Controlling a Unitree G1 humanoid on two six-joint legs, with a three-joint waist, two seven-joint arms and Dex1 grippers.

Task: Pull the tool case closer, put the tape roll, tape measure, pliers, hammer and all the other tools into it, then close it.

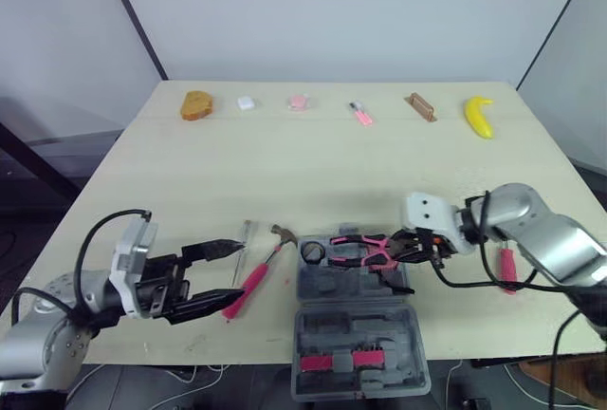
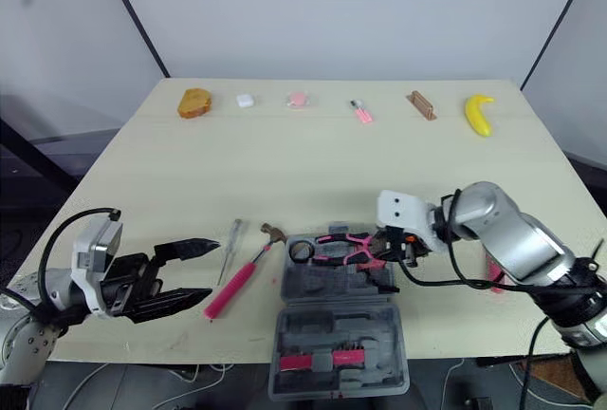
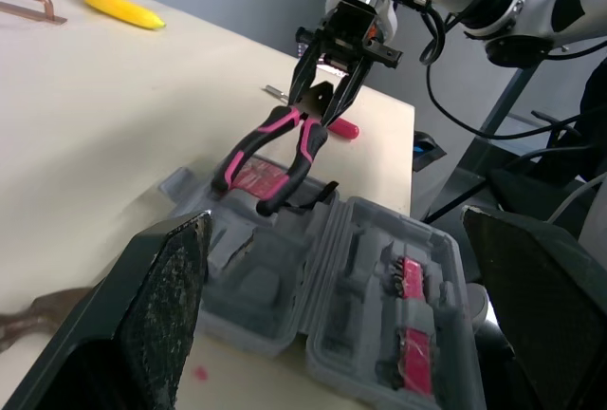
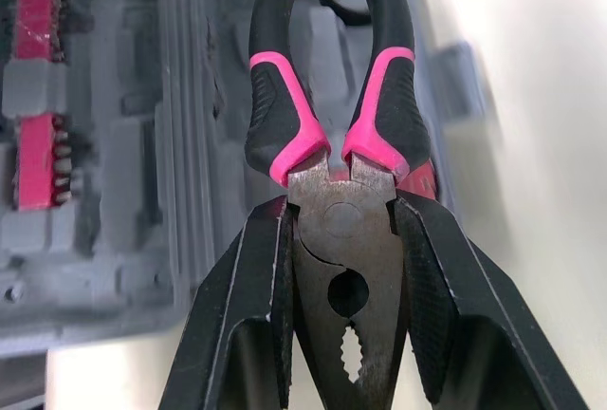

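Note:
The grey tool case (image 1: 353, 336) lies open near the table's front edge, with a black tape roll (image 1: 313, 251) in its far half. My right gripper (image 1: 402, 249) is shut on the head of the pink-and-black pliers (image 4: 334, 125), holding them just over the case's far half, handles pointing left. A pink-handled hammer (image 1: 254, 277) and a clear-handled screwdriver (image 1: 244, 238) lie left of the case. My left gripper (image 1: 233, 271) is open beside the hammer's handle, with nothing between its fingers (image 3: 156, 310).
A pink-handled tool (image 1: 507, 268) lies under my right arm. Along the far edge sit a brown bun (image 1: 197, 104), a white block (image 1: 246, 102), two small pink items (image 1: 299, 102), a brown piece (image 1: 420, 106) and a banana (image 1: 479, 116).

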